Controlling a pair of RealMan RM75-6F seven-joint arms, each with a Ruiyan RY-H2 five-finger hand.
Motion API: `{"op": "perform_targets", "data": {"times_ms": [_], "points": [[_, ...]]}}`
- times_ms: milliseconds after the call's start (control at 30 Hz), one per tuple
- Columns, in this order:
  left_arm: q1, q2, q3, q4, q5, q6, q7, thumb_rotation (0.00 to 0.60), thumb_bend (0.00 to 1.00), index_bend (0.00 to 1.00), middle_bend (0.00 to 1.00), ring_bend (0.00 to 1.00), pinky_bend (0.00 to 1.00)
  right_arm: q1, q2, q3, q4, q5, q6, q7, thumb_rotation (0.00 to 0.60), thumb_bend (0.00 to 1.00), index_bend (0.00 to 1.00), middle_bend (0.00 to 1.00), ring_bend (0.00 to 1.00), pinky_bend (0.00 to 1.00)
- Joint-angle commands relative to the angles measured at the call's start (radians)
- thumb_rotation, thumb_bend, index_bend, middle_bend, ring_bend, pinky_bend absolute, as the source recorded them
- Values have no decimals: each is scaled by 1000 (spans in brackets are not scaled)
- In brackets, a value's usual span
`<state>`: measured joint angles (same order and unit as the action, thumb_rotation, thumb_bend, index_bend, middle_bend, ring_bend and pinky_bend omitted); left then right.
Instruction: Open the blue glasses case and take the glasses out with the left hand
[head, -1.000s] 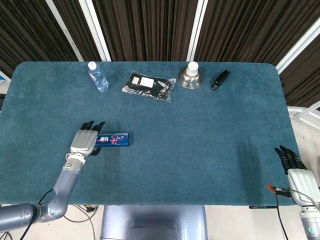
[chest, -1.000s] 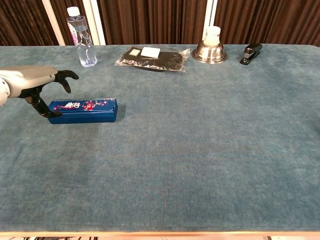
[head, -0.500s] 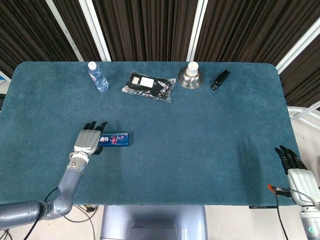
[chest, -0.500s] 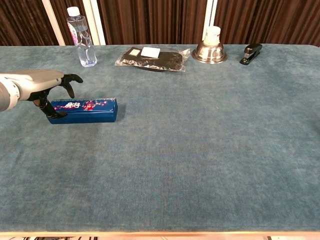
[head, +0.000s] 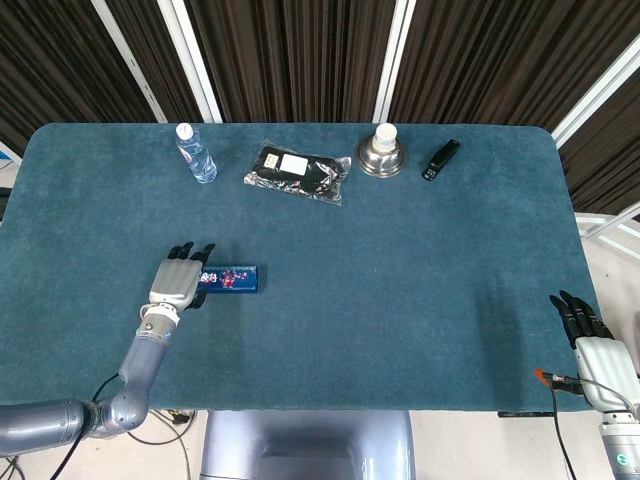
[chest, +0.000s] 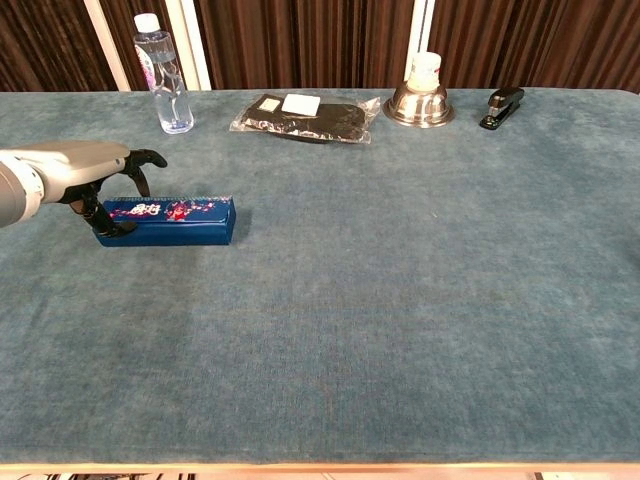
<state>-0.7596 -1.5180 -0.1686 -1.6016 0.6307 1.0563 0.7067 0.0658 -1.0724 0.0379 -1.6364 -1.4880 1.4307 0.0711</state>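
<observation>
The blue glasses case (chest: 166, 221) was a long, narrow box, deep blue, with a strip of red and white print running along its top face, and it lay flat and closed on the teal table (chest: 400, 300). It sat just under and past the dark fingertips (chest: 143, 160) of the left hand (head: 176, 281), its near end tucked beneath them and the rest stretching away from the fingers toward the middle of the table. From the chest view the fingers were spread and arched over that end, the thumb reaching down at the case's near long side (whether it actually pressed on the case I could not make out), and nothing was lifted.

Compared with a second before, the left hand had crept a little farther over the case end, but the case itself had not moved; the lid stayed down.

The right hand (head: 596, 350) lay at the table's near edge, well apart from the case, fingers straight and a little apart, holding nothing, just where it had been.

Far beyond the left fingertips stood a water bottle (chest: 170, 80), a black packet in clear wrap (chest: 305, 117), a metal bowl with a white cup (chest: 420, 95) and a black stapler (chest: 502, 106), none of them moved.
</observation>
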Motion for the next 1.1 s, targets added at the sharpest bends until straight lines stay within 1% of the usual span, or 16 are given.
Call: {"op": "perform_targets", "data": {"times_ms": [33,800,933,1100], "points": [[-2,-2,3,0,0,0,0,600,416,48,246,15,100,0,0,0,0,0,0,0,600,117,0,0,0,212],[-19,-8,13,4,-17,4,-15,600,444,63,265,16,102,0,0,1,-1,1,0,-1,600,120,0,0,0,212],[-22,-13,12,8,-21,5,-17,600,466,75,280,25,106,-1,0,1,-2,1,0,0,600,121,0,0,0,212],[-26,-19,14,12,-20,9,-18,600,520,90,299,29,109,-1,0,1,-2,1,0,0,600,121,0,0,0,212]]}}
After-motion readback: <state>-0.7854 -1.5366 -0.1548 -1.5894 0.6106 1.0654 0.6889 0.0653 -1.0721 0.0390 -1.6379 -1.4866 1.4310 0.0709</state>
